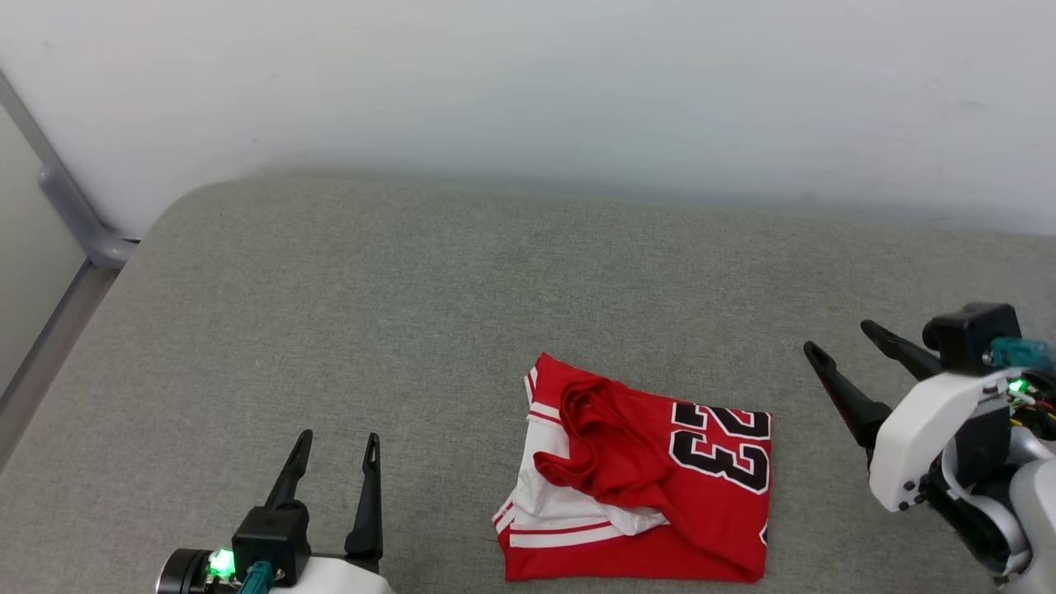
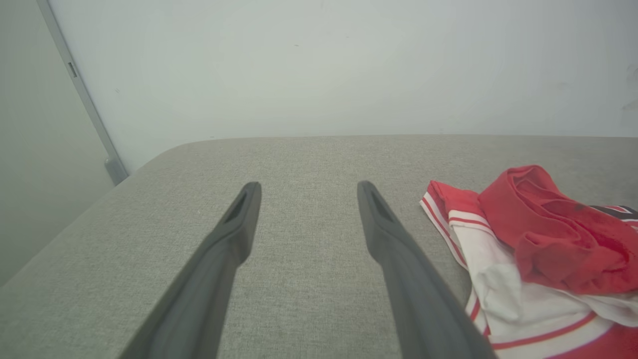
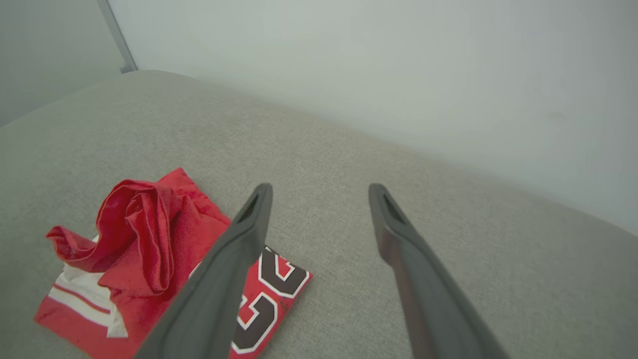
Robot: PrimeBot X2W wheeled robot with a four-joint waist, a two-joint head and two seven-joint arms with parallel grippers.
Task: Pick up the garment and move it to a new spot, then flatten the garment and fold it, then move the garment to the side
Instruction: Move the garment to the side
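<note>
The garment (image 1: 652,474) is a bright red shirt with white sleeve parts, striped trim and a black "23". It lies roughly folded and rumpled on the grey cushion near the front edge of the head view. It also shows at the right of the left wrist view as the garment (image 2: 538,249), and at the lower left of the right wrist view as the garment (image 3: 144,254). My left gripper (image 1: 340,439) stands open to the garment's left, apart from it. My right gripper (image 1: 841,338) hangs open to its right, raised, holding nothing.
The grey fabric cushion (image 1: 412,313) spreads wide behind and beside the garment. A pale wall (image 1: 577,91) closes the back. A grey metal frame bar (image 1: 74,206) runs down at the far left beyond the cushion's rounded corner.
</note>
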